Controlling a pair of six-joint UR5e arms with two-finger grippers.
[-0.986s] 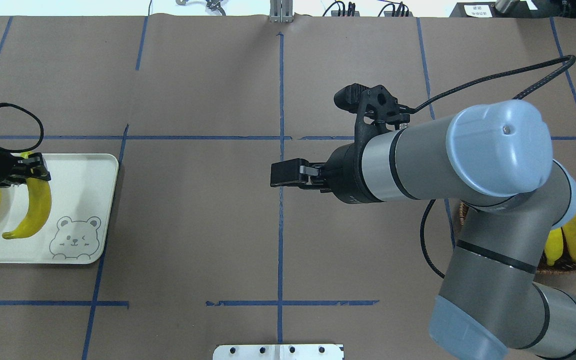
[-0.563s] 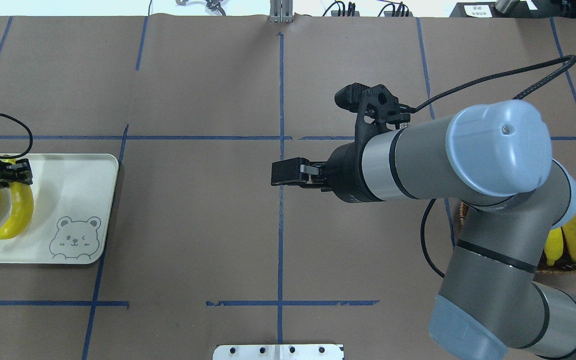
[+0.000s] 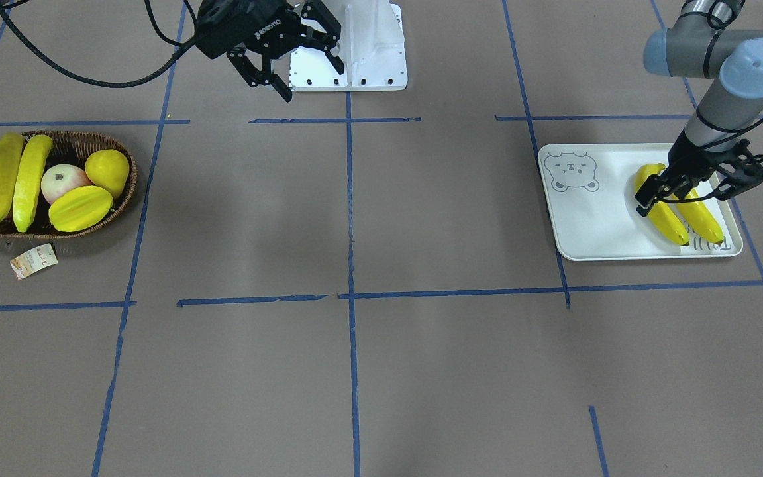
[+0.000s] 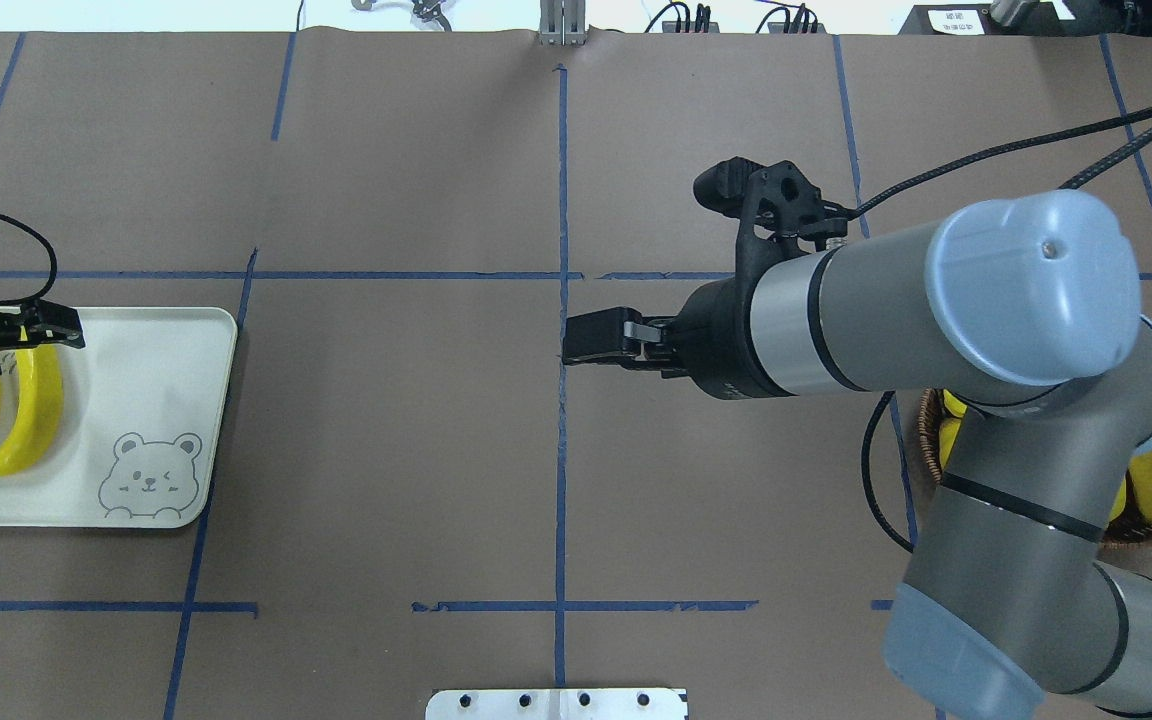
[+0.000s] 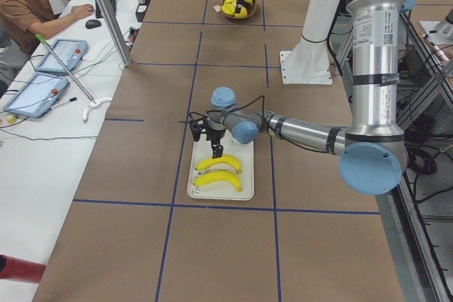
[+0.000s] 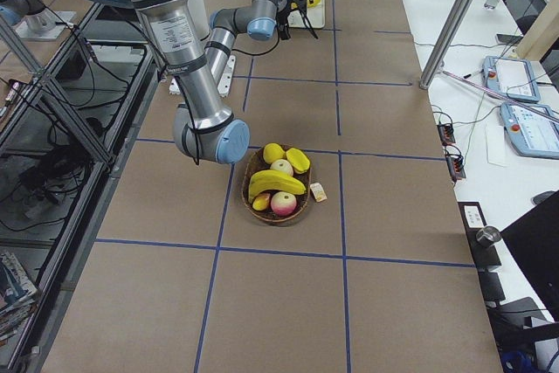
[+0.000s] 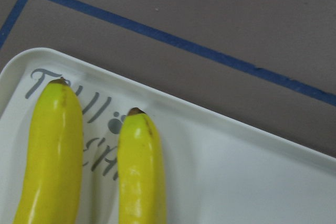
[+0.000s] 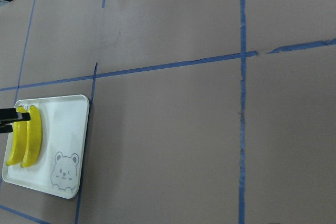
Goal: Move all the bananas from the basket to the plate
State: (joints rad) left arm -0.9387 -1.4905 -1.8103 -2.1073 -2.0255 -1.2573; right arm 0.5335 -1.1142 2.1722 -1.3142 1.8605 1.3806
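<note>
The left gripper (image 3: pixel 686 189) has spread its jaws, releasing the second banana (image 3: pixel 665 222) onto the plate (image 3: pixel 593 225) beside the first banana (image 3: pixel 705 224). The right gripper (image 3: pixel 313 83) hangs open, well away from the plate. Two bananas (image 3: pixel 24 175) are left in the basket (image 3: pixel 126 195), so the task looks half done.

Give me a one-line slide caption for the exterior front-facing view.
Open left gripper over two bananas on the bear plate; two more bananas in the wicker basket; right gripper open.

Grey tubular arms (image 4: pixel 866 300), pale-blue joint caps (image 4: pixel 1031 290), black ROBOTIQ-marked right end effector (image 3: pixel 310 78), braided black cables (image 4: pixel 1016 150).
</note>
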